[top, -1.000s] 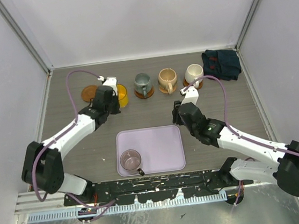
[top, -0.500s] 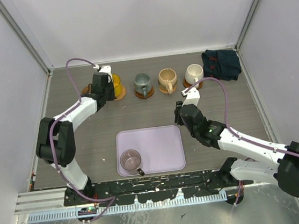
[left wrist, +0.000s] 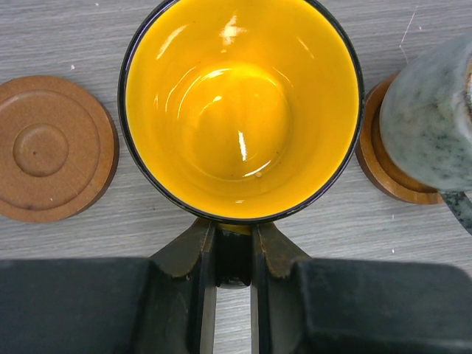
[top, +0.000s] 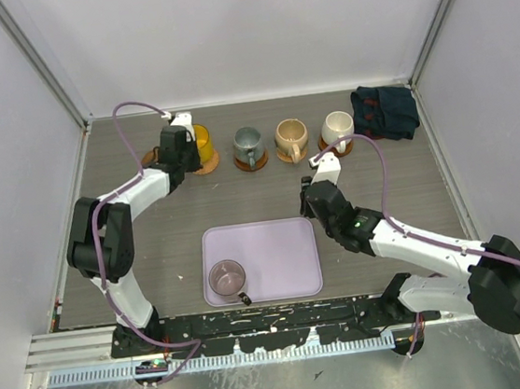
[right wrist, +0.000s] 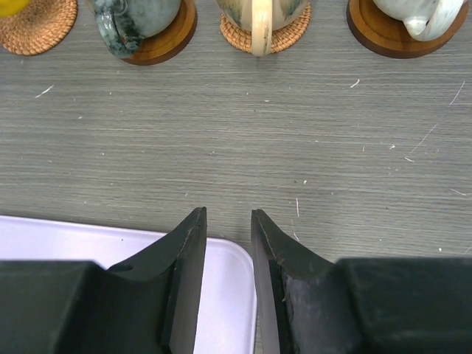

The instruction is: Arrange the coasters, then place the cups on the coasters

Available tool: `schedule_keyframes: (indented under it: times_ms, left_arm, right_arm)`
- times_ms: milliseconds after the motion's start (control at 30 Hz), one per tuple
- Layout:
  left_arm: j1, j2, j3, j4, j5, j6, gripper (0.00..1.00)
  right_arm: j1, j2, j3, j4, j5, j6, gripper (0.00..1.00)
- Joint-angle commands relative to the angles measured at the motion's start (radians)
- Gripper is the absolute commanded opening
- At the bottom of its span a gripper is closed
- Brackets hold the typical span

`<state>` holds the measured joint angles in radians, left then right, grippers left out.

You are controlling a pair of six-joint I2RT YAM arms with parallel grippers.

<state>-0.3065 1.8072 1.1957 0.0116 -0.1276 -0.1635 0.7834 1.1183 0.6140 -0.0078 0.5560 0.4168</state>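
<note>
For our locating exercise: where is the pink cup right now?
In the top view, the pink cup stands in the near-left corner of the lilac tray, slightly left of centre and low in the picture.

Left tool (left wrist: 234,254) clamped tight; right tool (right wrist: 228,221) slightly parted.

Robot lab test cell, not a home: plain white panel walls (top: 250,27) w/ aluminium corner posts (top: 38,60) boxing in grey wood-grain table (top: 241,197); two robot arms (top: 407,245) bolted to slotted metal rail (top: 71,347) at near edge, purple cables (top: 118,135) looping.
</note>
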Motion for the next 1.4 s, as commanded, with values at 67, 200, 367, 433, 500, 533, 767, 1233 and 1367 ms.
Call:
schedule_keyframes:
  times_ms: [67,200,367,433,500,533,767,1233,1367]
  left_arm:
    - [0.005,-0.016,0.000,0.205,-0.004,0.006,0.00]
    - [0.006,-0.014,-0.004,0.197,0.003,-0.003,0.00]
    - [0.006,-0.018,-0.025,0.197,0.005,-0.010,0.00]
    - [0.005,-0.016,-0.026,0.191,0.007,-0.013,0.00]
    - [0.005,-0.016,-0.027,0.185,0.009,-0.014,0.00]
    - [0.005,-0.016,-0.030,0.185,0.009,-0.016,0.00]
    - [0.006,-0.012,-0.032,0.178,0.011,-0.018,0.00]
    - [0.006,0.015,0.020,0.116,0.009,-0.013,0.00]
    - [0.005,0.022,0.025,0.116,0.010,-0.014,0.00]
  right_arm:
    - [-0.001,-0.013,0.052,0.060,0.009,-0.009,0.36]
    - [-0.001,-0.014,0.050,0.061,0.009,-0.008,0.36]
    - [-0.002,-0.010,0.048,0.063,0.004,-0.007,0.36]
    - [0.000,-0.008,0.048,0.064,0.003,-0.007,0.36]
    - [-0.001,-0.008,0.049,0.065,0.003,-0.007,0.36]
    - [-0.001,-0.010,0.049,0.066,0.002,-0.007,0.36]
    - [-0.001,-0.005,0.047,0.070,-0.005,-0.004,0.36]
    - [-0.001,0.000,0.047,0.074,-0.007,-0.001,0.36]
    - [-0.002,0.005,0.046,0.080,-0.007,-0.002,0.36]
